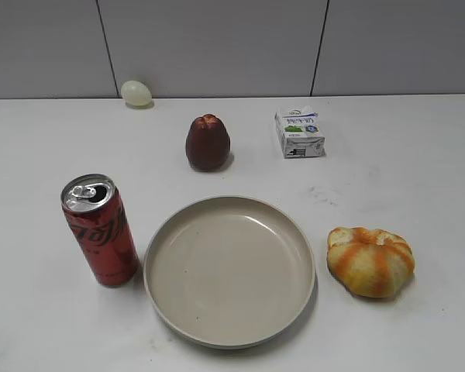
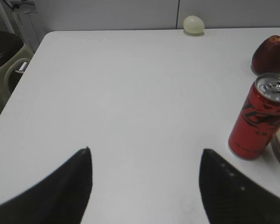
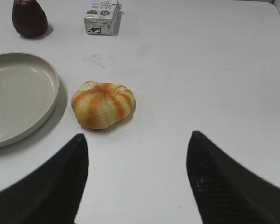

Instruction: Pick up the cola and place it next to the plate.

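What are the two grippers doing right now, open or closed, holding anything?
Left gripper: open, empty, the cola standing ahead to its right.
Right gripper: open, empty, above bare table.

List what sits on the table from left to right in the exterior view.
cola → pale egg-shaped object → dark red fruit → plate → white-and-blue carton → orange-striped pumpkin-shaped object
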`<action>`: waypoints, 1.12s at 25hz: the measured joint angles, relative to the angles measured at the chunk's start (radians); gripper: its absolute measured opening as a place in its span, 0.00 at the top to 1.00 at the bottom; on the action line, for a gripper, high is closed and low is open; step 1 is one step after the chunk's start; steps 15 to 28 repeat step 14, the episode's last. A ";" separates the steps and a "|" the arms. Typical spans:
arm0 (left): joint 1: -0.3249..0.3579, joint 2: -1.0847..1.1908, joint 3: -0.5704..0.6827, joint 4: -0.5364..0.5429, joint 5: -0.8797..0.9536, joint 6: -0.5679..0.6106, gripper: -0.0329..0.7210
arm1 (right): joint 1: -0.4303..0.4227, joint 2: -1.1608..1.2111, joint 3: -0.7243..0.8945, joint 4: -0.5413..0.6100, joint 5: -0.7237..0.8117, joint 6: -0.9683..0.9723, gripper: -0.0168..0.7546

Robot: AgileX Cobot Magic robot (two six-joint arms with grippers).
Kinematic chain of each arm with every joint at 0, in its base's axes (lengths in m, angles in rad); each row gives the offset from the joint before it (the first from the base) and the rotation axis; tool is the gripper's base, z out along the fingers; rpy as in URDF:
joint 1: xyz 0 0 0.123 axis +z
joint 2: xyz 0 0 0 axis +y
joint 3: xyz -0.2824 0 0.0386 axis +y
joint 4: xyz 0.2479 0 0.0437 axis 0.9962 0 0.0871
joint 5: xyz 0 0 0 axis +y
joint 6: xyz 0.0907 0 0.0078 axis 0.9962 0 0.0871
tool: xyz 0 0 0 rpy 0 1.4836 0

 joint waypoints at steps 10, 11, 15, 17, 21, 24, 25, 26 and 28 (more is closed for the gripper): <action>0.000 0.000 0.000 0.000 0.000 0.000 0.24 | 0.000 0.000 0.000 0.000 0.000 0.000 0.29; 0.000 0.000 0.000 0.000 0.000 0.000 0.24 | 0.000 0.000 0.000 0.000 0.000 0.000 0.29; 0.000 0.000 0.000 0.000 0.000 0.000 0.24 | 0.000 0.000 0.000 0.000 0.000 0.001 0.29; 0.000 0.000 0.000 0.000 0.000 0.000 0.24 | 0.000 0.000 0.000 0.000 0.000 0.001 0.29; 0.000 0.000 0.000 0.000 0.000 0.000 0.24 | 0.000 0.000 0.000 0.000 0.000 0.001 0.29; 0.000 0.000 0.000 0.000 0.000 0.000 0.24 | 0.000 0.000 0.000 0.000 0.000 0.001 0.29; 0.000 0.000 0.000 0.000 0.000 0.000 0.24 | 0.000 0.000 0.000 0.000 0.000 0.001 0.29; 0.000 0.000 0.000 0.000 0.000 0.000 0.24 | 0.000 0.000 0.000 0.000 0.000 0.001 0.29; 0.000 0.000 0.000 0.000 0.000 0.000 0.24 | 0.000 0.000 0.000 0.000 0.000 0.001 0.29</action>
